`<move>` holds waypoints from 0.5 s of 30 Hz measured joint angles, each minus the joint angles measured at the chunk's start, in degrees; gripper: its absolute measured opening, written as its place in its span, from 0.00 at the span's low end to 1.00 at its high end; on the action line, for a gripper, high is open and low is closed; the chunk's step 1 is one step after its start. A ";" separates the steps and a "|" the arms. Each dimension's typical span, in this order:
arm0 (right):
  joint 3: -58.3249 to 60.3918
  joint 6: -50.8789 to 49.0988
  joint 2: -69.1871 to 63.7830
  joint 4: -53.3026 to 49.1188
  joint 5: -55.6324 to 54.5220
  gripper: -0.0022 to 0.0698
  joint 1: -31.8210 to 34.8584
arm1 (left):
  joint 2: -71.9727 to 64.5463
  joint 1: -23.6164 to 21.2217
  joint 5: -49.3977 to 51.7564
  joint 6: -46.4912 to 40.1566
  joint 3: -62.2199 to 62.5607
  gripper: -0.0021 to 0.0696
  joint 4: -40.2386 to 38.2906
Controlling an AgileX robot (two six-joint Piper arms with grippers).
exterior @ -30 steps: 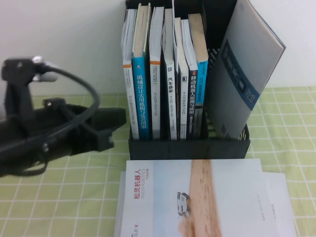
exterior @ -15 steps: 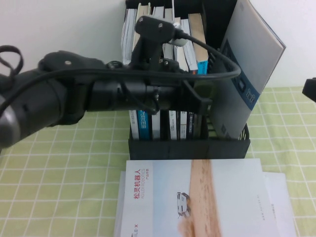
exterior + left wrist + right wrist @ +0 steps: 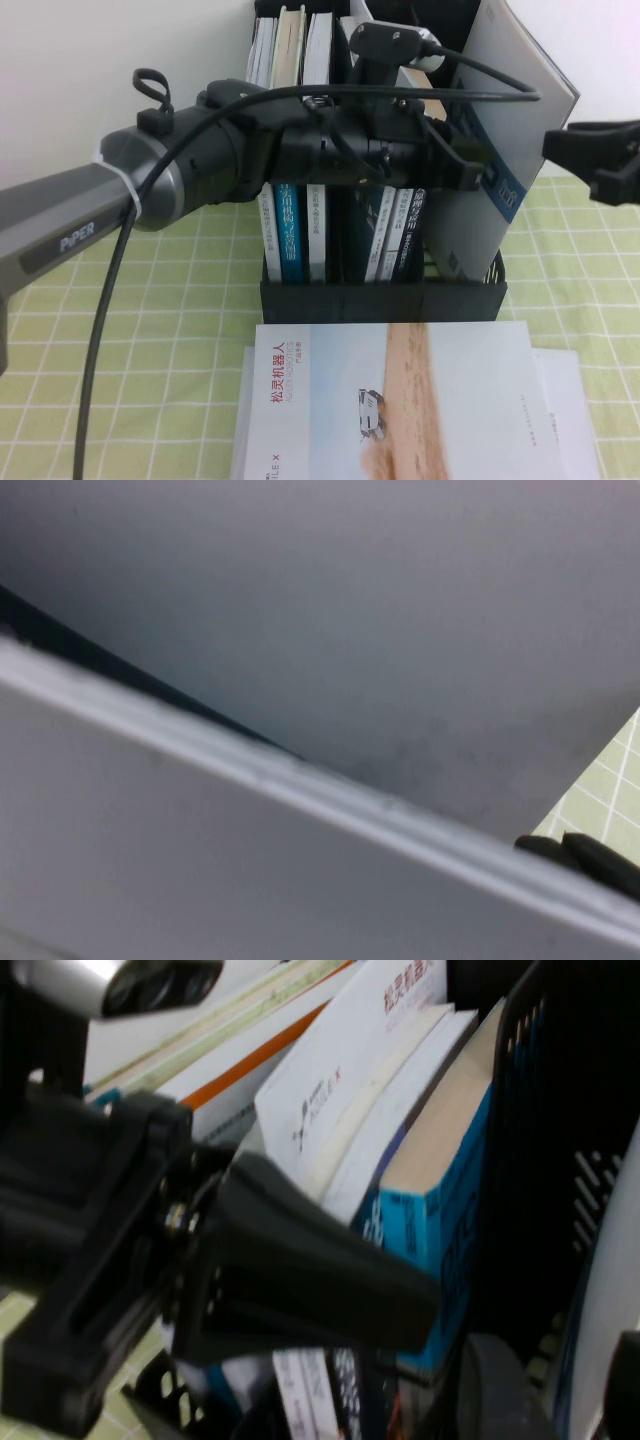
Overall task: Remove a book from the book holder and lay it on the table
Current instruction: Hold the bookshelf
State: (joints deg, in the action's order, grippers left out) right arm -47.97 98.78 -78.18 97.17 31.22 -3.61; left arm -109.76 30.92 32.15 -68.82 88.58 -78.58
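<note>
The book (image 3: 515, 95), a thin grey softcover with a dark blue band, leans upright in the right-hand slot of the black book holder (image 3: 380, 300). My left arm reaches across the holder's front, and my left gripper (image 3: 470, 165) is up against the book's cover. The grey cover (image 3: 400, 610) fills the left wrist view, with the left gripper (image 3: 580, 855) low at its edge. My right gripper (image 3: 572, 162) hangs open at the book's right edge. In the right wrist view the book's edge (image 3: 605, 1280) lies between the parted fingers of my right gripper (image 3: 565, 1390).
Several thicker upright books (image 3: 300, 230) fill the holder's left slots. A white book with a tan strip (image 3: 400, 400) lies flat on the green checked table (image 3: 150, 350) in front of the holder, over other books. The left arm's cable (image 3: 100, 330) hangs at the left.
My left arm swung from the far left across the holder's front to the grey book. My right gripper came in from the right edge and opened.
</note>
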 joint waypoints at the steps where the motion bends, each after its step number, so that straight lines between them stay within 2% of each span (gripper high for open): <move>1: -1.03 0.10 -1.08 0.00 0.00 0.37 0.00 | -0.30 0.00 0.24 -0.02 0.51 0.03 0.00; 15: -3.85 0.46 -2.92 0.38 -2.32 0.37 0.00 | -1.04 0.05 -0.55 -0.12 1.69 0.02 0.00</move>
State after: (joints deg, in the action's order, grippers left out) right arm -51.82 99.24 -81.10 97.56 28.90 -3.61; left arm -110.80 30.97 31.60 -68.94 90.27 -78.58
